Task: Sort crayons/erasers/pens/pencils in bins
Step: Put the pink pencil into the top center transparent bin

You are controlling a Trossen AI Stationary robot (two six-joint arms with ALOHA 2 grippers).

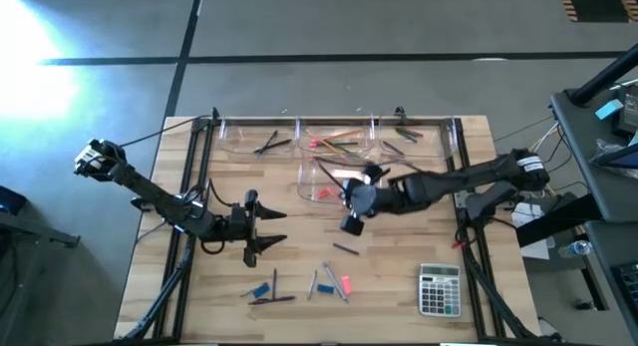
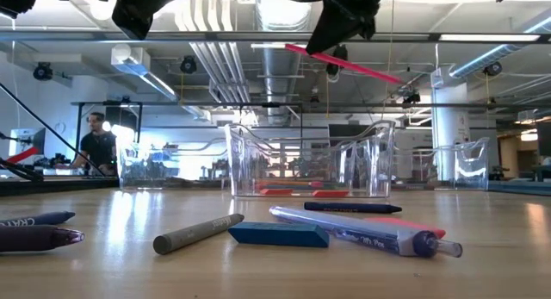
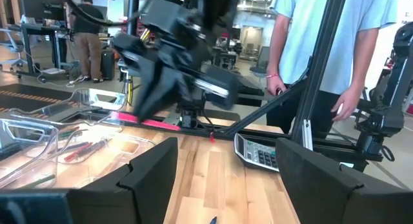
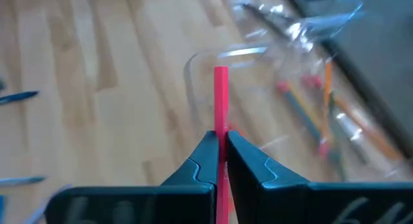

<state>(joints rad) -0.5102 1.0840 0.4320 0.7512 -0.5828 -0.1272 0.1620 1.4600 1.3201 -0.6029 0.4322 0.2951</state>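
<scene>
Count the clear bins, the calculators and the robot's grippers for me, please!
Clear bins: 4
Calculator: 1
Grippers: 2, the left gripper and the right gripper, which holds a red pencil
Total: 7

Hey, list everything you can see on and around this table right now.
bins: four, clear, three along the far edge, one in front of them
pencil: one, pink-red, held above the table near the front bin
erasers: three, two blue and one pink, loose at the near edge
crayon: one, grey, beside a blue eraser
calculator: one, grey, near right corner
person: one, light blue shirt, beyond the table
left gripper: open, empty, over the left side
right gripper: shut on the pencil
</scene>
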